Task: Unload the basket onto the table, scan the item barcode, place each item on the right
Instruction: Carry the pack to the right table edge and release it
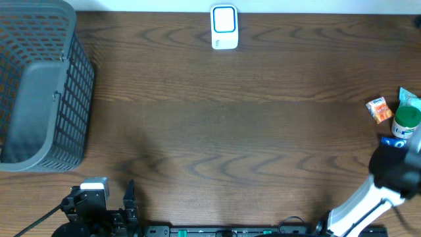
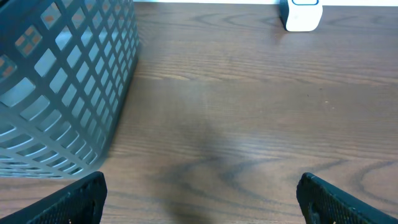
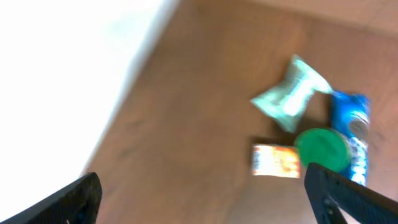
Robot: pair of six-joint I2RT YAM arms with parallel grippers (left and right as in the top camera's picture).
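Note:
A white barcode scanner [image 1: 224, 27] with a blue-framed window stands at the table's far edge; the left wrist view shows the scanner [image 2: 301, 14] at top right. The items lie in a cluster at the right edge: an orange packet [image 1: 379, 108], a teal packet [image 1: 409, 97], a green-capped bottle [image 1: 406, 120] and a blue pack [image 1: 393, 141]. My right gripper [image 3: 202, 199] hangs open above the table near them, with nothing between its fingers. The orange packet [image 3: 276, 160] and the green cap [image 3: 321, 148] sit just beyond its right finger. My left gripper [image 2: 202, 199] stands open and empty.
A grey mesh basket [image 1: 39, 85] fills the left end of the table, and the basket [image 2: 56, 81] is close on the left of my left gripper. My right arm [image 1: 388, 178] reaches in from the lower right. Bare wood lies between basket, scanner and items.

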